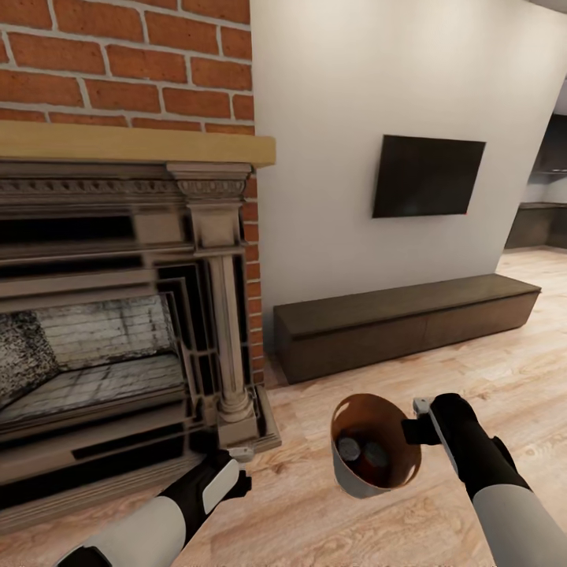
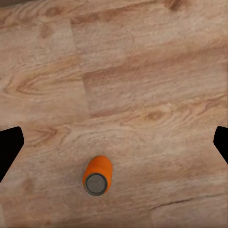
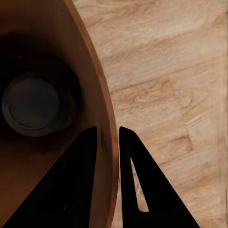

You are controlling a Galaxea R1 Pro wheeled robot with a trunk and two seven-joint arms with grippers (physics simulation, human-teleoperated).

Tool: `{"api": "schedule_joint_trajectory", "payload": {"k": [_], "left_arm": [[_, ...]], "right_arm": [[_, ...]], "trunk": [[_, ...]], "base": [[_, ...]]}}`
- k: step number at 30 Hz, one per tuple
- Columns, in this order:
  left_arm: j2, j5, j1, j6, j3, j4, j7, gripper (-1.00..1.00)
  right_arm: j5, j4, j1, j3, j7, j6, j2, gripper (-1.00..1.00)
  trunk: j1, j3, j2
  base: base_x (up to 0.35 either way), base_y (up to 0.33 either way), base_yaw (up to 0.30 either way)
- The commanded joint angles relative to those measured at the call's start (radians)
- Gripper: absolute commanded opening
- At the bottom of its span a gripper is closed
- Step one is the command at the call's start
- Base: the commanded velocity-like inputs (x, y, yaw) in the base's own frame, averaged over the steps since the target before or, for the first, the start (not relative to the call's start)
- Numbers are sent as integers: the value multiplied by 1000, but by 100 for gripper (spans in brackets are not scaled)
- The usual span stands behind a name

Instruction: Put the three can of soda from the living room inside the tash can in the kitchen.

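Note:
My right gripper (image 1: 415, 429) is shut on the rim of the trash can (image 1: 353, 482), holding it above the wood floor. One finger is inside the wall and one outside, as the right wrist view shows (image 3: 108, 137). Two soda cans (image 1: 349, 450) stand in the bin's orange-brown inside (image 3: 92, 90), and one grey can top (image 3: 32, 103) is seen close up. A third orange soda can (image 2: 98, 175) is on the floor below my left gripper (image 2: 114, 142), its grey top towards the camera. That gripper (image 1: 236, 466) is open, its dark fingertips (image 2: 9, 142) wide apart and not touching the can.
The red-brick fireplace (image 1: 118, 315) with its stone column (image 1: 232, 354) stands close on the left, beside my left arm. A low dark bench (image 1: 402, 319) runs along the wall under the black TV (image 1: 428, 176). Wood floor stretches right towards a darker room (image 1: 543, 213).

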Motion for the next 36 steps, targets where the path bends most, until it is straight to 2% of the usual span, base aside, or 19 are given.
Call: {"api": "schedule_joint_trajectory", "payload": {"k": [1, 7, 18, 22, 26, 36], "left_arm": [[0, 0, 0, 0, 0, 2, -3, 100], [-1, -1, 0, -1, -1, 6, -12, 100], [-2, -6, 0, -1, -1, 8, -16, 100], [-2, -7, 0, -1, -2, 10, -42, 100], [0, -7, 1, -2, -3, 11, -68, 100], [2, -6, 4, -2, -2, 11, -82, 100]], "right_arm": [[-30, -22, 0, -1, 7, 3, 0, -100], [-30, -80, 1, 0, 8, 3, 1, -100], [-30, -95, 2, 2, 8, 3, 2, -100], [-31, -108, 2, 2, 8, 3, 2, -100], [-31, -128, 3, 1, 8, 3, 4, -100], [-32, -143, 4, 0, 8, 3, 5, -100]], "trunk": [[4, -5, -7], [27, -33, -49], [69, -85, -126], [84, -103, -154], [100, -118, -182], [138, -151, -252]], "base": [[0, 0, 0], [0, 0, 0], [0, 0, 0], [0, 0, 0], [0, 0, 0], [0, 0, 0]]}}
